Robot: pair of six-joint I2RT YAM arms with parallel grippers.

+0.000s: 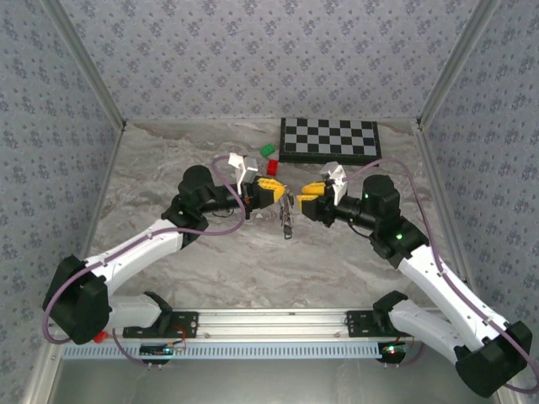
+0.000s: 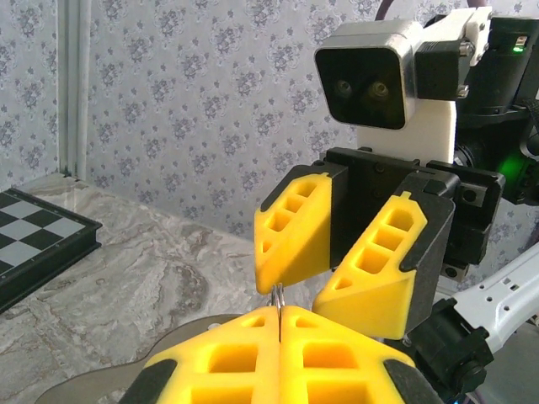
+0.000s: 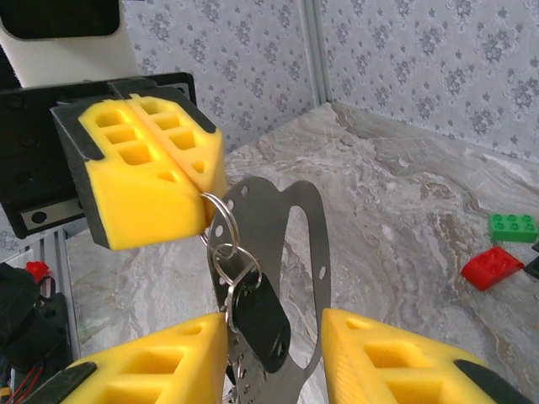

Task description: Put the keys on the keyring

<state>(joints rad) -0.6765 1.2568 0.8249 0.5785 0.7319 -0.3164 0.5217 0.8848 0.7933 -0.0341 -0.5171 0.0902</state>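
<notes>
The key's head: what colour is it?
Black key head, clearest in the right wrist view.

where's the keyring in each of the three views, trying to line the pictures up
Top external: keyring slightly above the middle of the picture.
Left wrist: a thin edge-on sliver at bottom centre, poking up from shut yellow pads.
Right wrist: left of centre, pinched at its upper left edge.
Shared landmark: the left gripper, shut on it.

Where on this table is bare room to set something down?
Free: the marble strip before the near rail, and the back-left corner. Crowded: the centre, where the left end effector and right end effector meet at the keyring, and around the red block, green block and checkerboard.
</notes>
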